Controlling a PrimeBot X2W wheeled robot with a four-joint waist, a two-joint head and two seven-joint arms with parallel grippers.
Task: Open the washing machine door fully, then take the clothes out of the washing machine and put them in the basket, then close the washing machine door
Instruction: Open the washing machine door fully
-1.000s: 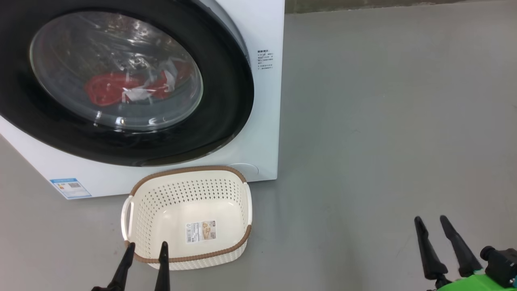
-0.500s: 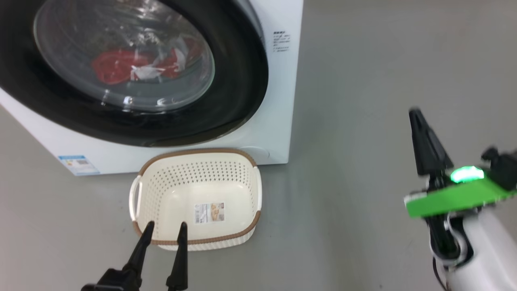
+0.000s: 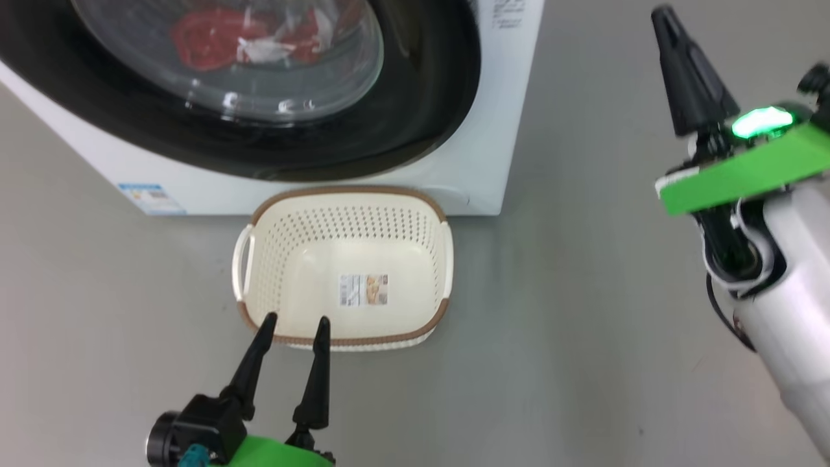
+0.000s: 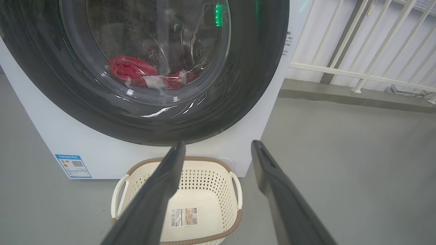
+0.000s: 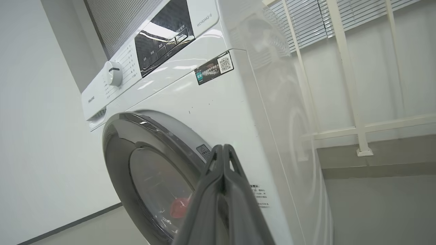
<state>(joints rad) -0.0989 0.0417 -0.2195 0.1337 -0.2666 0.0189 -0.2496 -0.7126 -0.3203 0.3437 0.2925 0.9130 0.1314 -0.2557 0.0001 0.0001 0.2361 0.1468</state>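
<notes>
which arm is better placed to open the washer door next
Right, likely: the right tool, shut, points at the rim of the closed washing machine door; the left tool hangs open, low by the basket.

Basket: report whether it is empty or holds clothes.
Empty. The basket shows its bare bottom and paper label; the clothes lie behind the washing machine door glass.

The washing machine door [image 3: 434, 78] has a glossy black rim and a clear, shiny glass window [image 3: 259, 91]. The clothes [image 4: 131, 69] are soft red cloth, and the drum [image 4: 153, 51] is perforated steel. The washing machine [image 5: 221, 112] body is smooth, glossy white. The basket [image 3: 285, 259] is matt cream perforated plastic with a brown woven-look rim and a paper label [image 3: 363, 289]. The floor [image 3: 583, 292] is smooth matt grey.
</notes>
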